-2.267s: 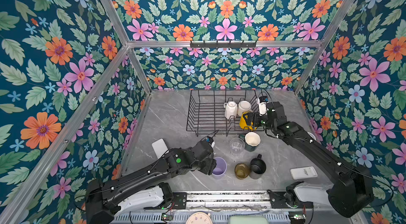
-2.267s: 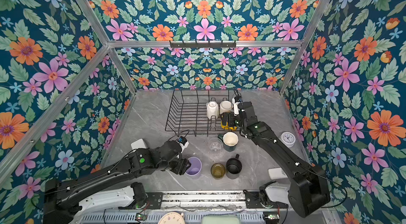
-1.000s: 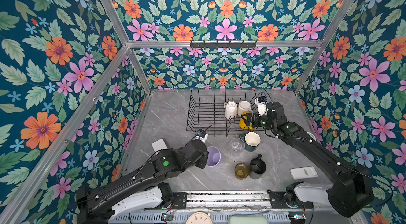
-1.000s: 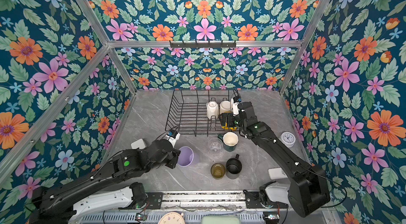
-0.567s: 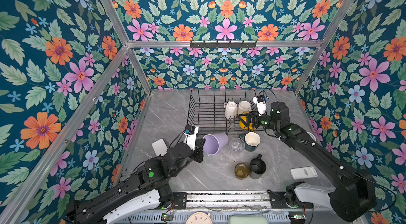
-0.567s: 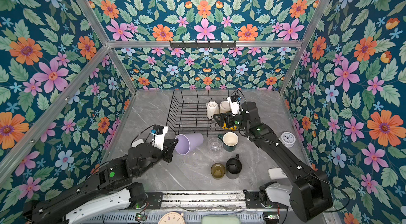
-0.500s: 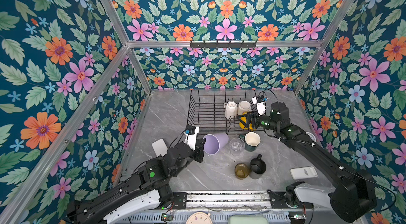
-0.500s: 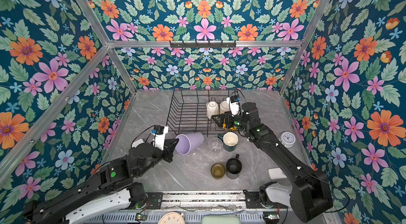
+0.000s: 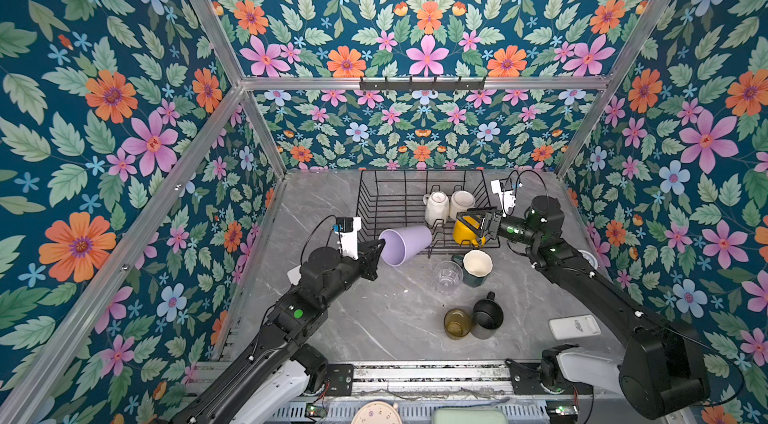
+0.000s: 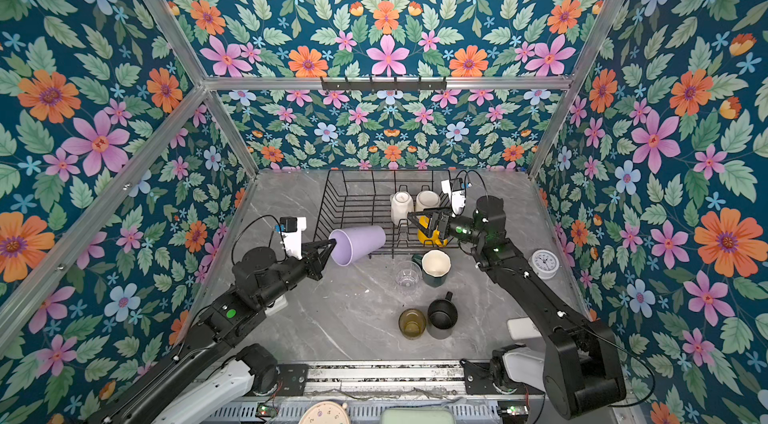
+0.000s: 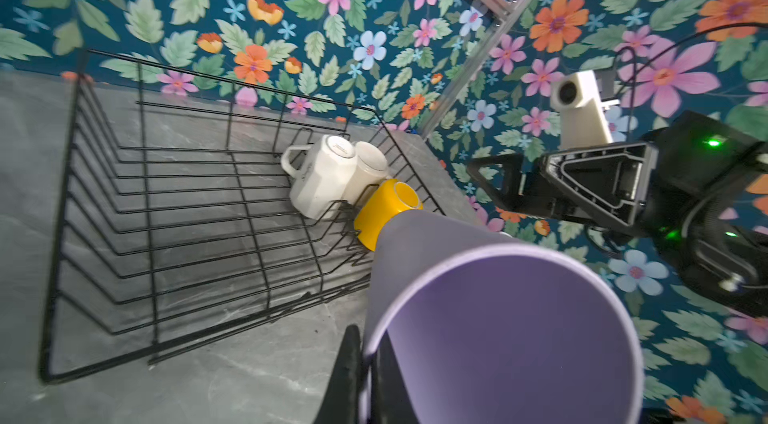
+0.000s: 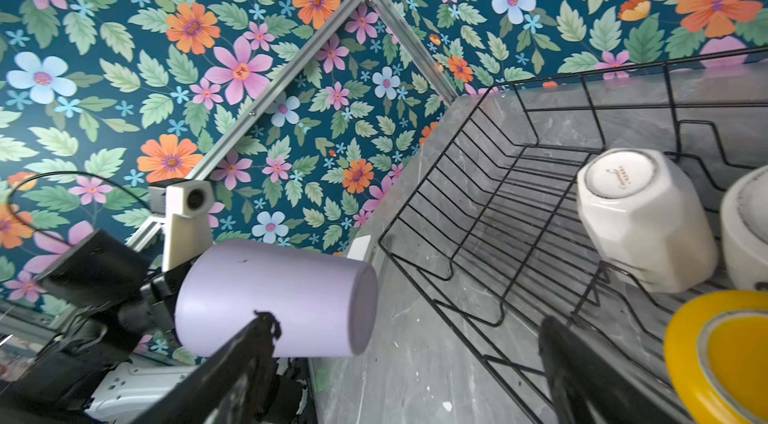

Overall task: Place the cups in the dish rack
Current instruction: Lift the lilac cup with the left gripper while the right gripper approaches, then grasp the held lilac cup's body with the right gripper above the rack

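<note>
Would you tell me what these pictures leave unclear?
- White card: both top views, mostly behind the left arm.
- Dial: both top views, cut by the bottom edge.
- Second white mug: right wrist view, cut by the edge.
- Mug's base script: too small to read.

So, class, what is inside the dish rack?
Inside the dish rack: two upturned white mugs and a yellow mug, upturned too. The white mugs' insides are hidden.
</note>
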`<action>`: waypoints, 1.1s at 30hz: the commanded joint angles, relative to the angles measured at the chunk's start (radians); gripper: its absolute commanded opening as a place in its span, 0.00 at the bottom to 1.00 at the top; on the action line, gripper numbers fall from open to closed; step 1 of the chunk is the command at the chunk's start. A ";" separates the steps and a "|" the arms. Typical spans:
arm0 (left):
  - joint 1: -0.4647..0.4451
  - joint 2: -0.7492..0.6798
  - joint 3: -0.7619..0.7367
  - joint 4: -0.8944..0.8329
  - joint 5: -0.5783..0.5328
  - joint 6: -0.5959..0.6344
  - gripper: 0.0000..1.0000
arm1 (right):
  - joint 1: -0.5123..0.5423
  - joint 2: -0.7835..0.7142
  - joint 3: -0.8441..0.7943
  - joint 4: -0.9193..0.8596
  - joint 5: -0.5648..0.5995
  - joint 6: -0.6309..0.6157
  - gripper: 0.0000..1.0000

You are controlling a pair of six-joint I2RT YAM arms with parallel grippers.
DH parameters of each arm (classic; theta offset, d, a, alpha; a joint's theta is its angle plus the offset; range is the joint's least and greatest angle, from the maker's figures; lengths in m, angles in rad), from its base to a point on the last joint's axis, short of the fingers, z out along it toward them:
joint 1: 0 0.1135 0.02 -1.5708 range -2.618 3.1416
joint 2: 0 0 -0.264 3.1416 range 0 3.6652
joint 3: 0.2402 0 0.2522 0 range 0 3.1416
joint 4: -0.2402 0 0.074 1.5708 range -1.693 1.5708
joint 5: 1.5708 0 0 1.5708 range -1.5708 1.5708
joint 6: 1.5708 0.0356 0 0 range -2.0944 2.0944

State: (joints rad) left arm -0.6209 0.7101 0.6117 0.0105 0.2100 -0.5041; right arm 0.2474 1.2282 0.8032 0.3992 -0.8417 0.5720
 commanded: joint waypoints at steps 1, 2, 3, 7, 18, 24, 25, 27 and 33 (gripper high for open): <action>0.056 0.028 -0.018 0.227 0.291 -0.062 0.00 | -0.002 -0.017 -0.010 0.076 -0.069 0.027 0.99; 0.080 0.039 -0.023 0.268 0.344 -0.074 0.00 | -0.002 -0.022 -0.018 0.089 -0.073 0.031 0.99; 0.102 0.051 -0.033 0.312 0.394 -0.090 0.00 | -0.001 -0.024 -0.024 0.110 -0.091 0.037 0.99; 0.176 0.096 -0.081 0.516 0.531 -0.197 0.00 | -0.002 -0.034 -0.027 0.155 -0.174 0.050 0.99; 0.200 0.251 -0.092 0.759 0.687 -0.308 0.00 | 0.069 -0.011 -0.014 0.149 -0.234 0.003 0.99; 0.203 0.259 -0.109 0.773 0.691 -0.313 0.00 | 0.135 0.011 0.012 0.119 -0.261 -0.040 0.99; 0.203 0.257 -0.109 0.776 0.690 -0.316 0.00 | 0.144 0.016 0.016 0.118 -0.265 -0.040 0.99; 0.204 0.251 -0.112 0.787 0.683 -0.321 0.00 | 0.157 0.029 0.026 0.119 -0.279 -0.033 0.99; 0.205 0.250 -0.108 0.793 0.683 -0.322 0.00 | 0.201 0.062 0.038 0.150 -0.310 -0.023 0.99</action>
State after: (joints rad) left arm -0.4171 0.9623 0.4957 0.7250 0.8913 -0.8093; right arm 0.4324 1.2785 0.8303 0.5247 -1.1259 0.5575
